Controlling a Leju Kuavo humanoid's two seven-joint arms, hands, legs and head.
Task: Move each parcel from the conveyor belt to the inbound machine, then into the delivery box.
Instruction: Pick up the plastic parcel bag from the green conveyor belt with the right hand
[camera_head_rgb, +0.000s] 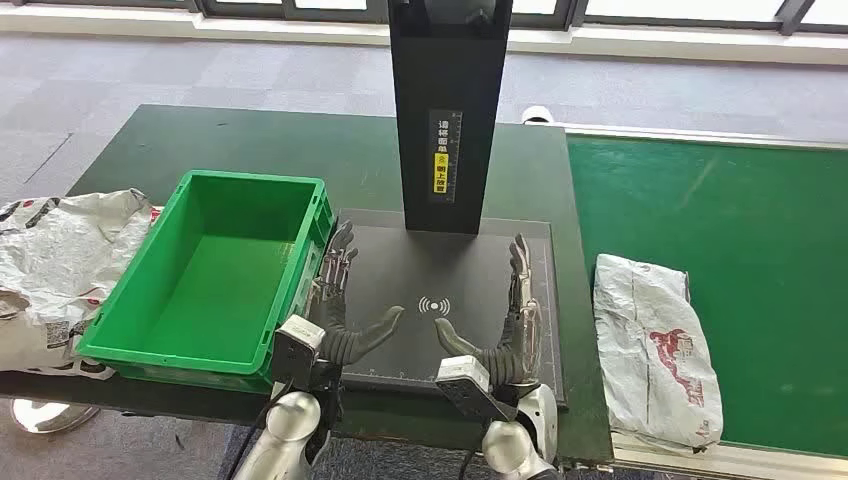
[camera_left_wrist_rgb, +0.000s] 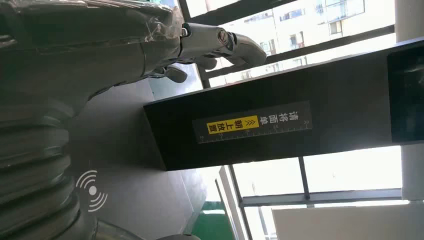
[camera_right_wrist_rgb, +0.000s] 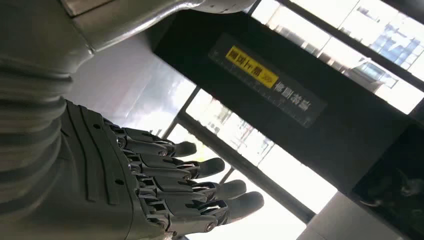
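Here both hands hover palm-inward over the black plate of the inbound machine (camera_head_rgb: 447, 262), one on either side of its white wireless symbol (camera_head_rgb: 433, 305). The left hand (camera_head_rgb: 341, 300) is released, fingers straight and thumb spread toward the symbol, holding nothing; it sits at the plate's left edge, just beside the green delivery box (camera_head_rgb: 215, 275). The right hand (camera_head_rgb: 508, 322) is likewise released and holds nothing, its dark fingers (camera_right_wrist_rgb: 200, 186) extended and slightly apart near the plate's right edge. The machine's black upright column (camera_head_rgb: 449, 110) rises from the plate's far edge and carries a yellow-and-white label (camera_head_rgb: 445, 155). One white parcel (camera_head_rgb: 655, 345) with red print lies on the green conveyor belt (camera_head_rgb: 740, 260) at the right, near its front edge. Crumpled white parcel bags (camera_head_rgb: 55, 265) lie at the left edge of the dark green surface (camera_head_rgb: 250, 140), touching the box's left wall. The box holds nothing.
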